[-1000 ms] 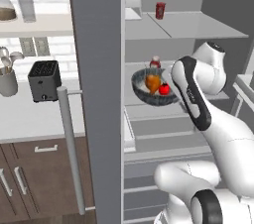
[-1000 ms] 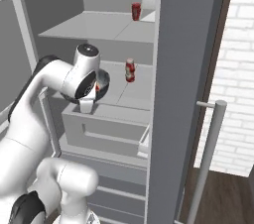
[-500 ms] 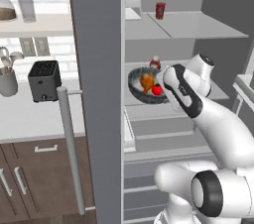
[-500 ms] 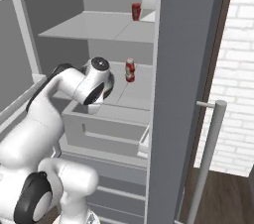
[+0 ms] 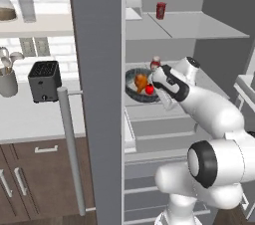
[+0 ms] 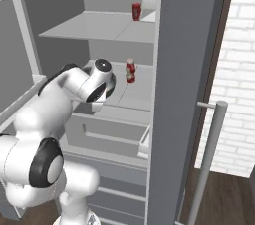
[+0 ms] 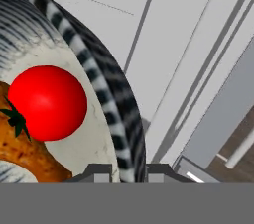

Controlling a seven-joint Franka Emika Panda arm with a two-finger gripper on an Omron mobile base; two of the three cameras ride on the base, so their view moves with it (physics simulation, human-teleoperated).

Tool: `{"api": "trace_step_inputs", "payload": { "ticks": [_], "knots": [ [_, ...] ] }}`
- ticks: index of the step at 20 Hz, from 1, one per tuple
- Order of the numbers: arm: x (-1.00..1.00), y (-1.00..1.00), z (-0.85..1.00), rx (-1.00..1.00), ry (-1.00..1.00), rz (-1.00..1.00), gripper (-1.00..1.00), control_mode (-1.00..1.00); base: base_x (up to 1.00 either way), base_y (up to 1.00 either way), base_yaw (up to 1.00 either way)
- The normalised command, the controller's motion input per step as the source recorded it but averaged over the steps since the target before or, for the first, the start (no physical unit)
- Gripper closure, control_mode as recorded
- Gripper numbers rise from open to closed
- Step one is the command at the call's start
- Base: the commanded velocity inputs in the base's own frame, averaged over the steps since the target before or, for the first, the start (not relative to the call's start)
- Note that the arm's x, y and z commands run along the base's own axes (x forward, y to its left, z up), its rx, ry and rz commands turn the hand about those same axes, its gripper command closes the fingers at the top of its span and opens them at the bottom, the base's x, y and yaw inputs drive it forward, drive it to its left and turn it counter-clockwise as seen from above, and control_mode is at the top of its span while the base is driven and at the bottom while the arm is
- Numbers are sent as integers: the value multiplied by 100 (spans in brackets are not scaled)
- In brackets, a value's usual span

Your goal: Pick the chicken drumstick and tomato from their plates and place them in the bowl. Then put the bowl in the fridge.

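Your claw (image 7: 128,168) is clamped on the rim of the bowl (image 7: 111,94): in the hand view one dark fingertip (image 7: 97,171) sits on the whitish inner side of the ribbed wall and the other on the outer side, with the wall running down between them.

Taking the bowl as your landmark, note the following:

- The tomato (image 7: 48,102) lies inside the bowl, against the speckled inner slope just within the rim you hold. In the left base view it shows as a red dot (image 5: 149,89) at the side of the bowl nearest your hand.
- The chicken drumstick (image 7: 22,151) also lies inside the bowl, touching the tomato and deeper toward the bowl's centre. In the left base view (image 5: 141,81) it sits just behind the tomato.
- The bowl (image 5: 135,91) is inside the open fridge (image 5: 199,50), at the level of the middle shelf and above the pale drawer (image 5: 164,132). You cannot tell whether its base rests on the shelf.
- A small red-capped bottle (image 5: 155,62) stands on the same shelf, just behind the bowl. In the right base view (image 6: 130,70) it stands just beyond your wrist.
- A red can (image 5: 161,10) stands on the shelf above the bowl (image 6: 136,11).
- The fridge door (image 5: 97,89), with its bar handle (image 5: 71,149), stands open just beside the bowl, and the black toaster (image 5: 43,80) on the counter lies beyond that door, well apart from the bowl.
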Motion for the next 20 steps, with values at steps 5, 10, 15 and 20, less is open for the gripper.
{"api": "trace_step_inputs", "payload": {
  "ticks": [5,10,15,20],
  "knots": [
    [51,17,-36,0,0,0,100,-100,0,0,0],
    [50,7,-26,0,0,0,100,-100,0,0,0],
    [53,3,-18,0,0,0,100,-100,0,0,0],
    [43,7,-18,0,0,0,-100,-100,0,0,0]
  ]
}}
